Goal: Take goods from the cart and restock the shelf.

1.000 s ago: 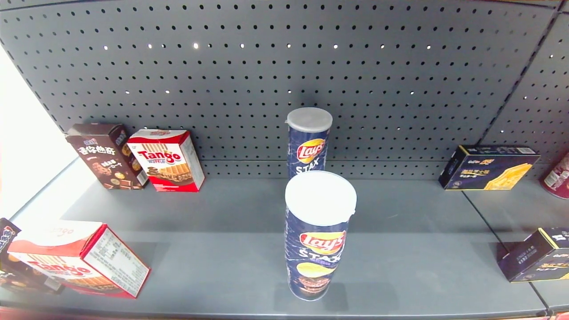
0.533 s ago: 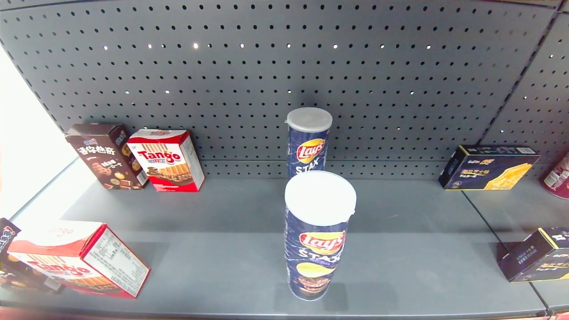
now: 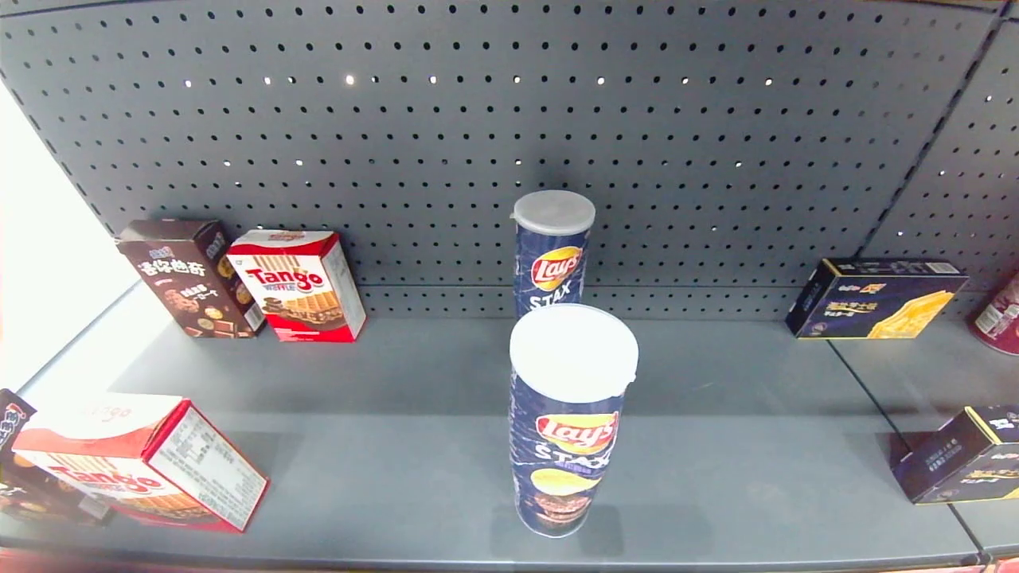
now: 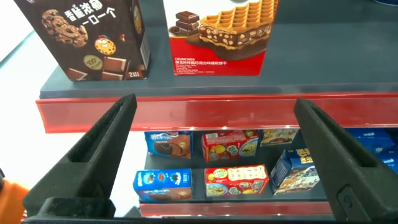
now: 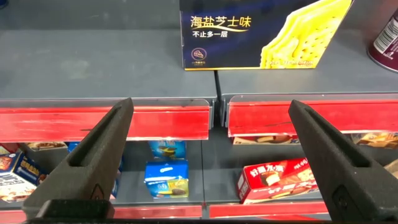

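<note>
The grey shelf (image 3: 398, 477) spans the head view, backed by a pegboard (image 3: 398, 119). A red rail (image 4: 217, 112) runs along its front edge.

Two tall blue cans stand upright mid-shelf, one behind the other and apart. The front can (image 3: 567, 446) is near the shelf's front edge and the back can (image 3: 551, 263) is against the pegboard, both capped with pale lids.

On the left, a red box (image 3: 143, 469) sits at the front, turned at an angle. Just beside it, at the picture's edge, is a dark box (image 3: 12, 422). Against the pegboard stand a brown box (image 3: 187, 278) and a second red box (image 3: 298, 286), touching side by side. On the right, a navy box (image 3: 876, 298) lies at the back, another navy box (image 3: 959, 465) sits near the front, and a red can (image 3: 999, 318) shows at the far edge.

The left pincer (image 4: 216, 104) hangs before the rail with its jaws spread wide and nothing between them. Past it a cookie box (image 4: 93, 37) and a wafer box (image 4: 217, 37) stand at the shelf's front edge. The right pincer (image 5: 211, 104) is likewise wide open and empty – it faces the rail below a cracker box (image 5: 261, 34).

Under the rail a lower shelf (image 5: 214, 155) holds small packs – blue ones (image 4: 161, 183) and red ones (image 4: 236, 180).
</note>
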{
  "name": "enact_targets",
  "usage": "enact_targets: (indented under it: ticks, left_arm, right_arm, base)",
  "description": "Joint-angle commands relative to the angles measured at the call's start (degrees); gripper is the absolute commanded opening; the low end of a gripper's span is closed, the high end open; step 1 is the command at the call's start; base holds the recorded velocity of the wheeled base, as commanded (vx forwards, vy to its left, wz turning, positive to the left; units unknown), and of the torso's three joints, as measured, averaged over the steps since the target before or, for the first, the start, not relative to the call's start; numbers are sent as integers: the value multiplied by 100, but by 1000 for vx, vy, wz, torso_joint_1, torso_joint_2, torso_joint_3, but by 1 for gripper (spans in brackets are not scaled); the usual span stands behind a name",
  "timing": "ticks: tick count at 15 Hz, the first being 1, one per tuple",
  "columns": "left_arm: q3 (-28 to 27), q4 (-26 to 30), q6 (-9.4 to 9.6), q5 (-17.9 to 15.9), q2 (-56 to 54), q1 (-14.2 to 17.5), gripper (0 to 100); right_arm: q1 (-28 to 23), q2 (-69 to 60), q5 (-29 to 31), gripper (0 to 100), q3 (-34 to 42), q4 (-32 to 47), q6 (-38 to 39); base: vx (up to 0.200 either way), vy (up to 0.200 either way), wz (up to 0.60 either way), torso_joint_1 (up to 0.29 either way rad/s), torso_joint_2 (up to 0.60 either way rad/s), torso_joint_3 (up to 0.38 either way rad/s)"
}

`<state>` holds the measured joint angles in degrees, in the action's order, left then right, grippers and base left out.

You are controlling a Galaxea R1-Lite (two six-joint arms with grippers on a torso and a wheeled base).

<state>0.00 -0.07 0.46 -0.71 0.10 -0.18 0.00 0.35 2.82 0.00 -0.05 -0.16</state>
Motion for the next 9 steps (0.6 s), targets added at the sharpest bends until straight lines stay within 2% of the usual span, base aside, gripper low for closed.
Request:
enact_targets:
  ticks: [1,9]
  left_arm:
    - [0,-1,-2,-8,8,1,100]
    - [0,-1,-2,-8,8,1,100]
  right_arm:
    - [0,17,0,100,0,-4,-2]
    - [0,17,0,100,0,-4,25]
  base:
    - [0,0,0,0,0,0]
    - [0,0,0,0,0,0]
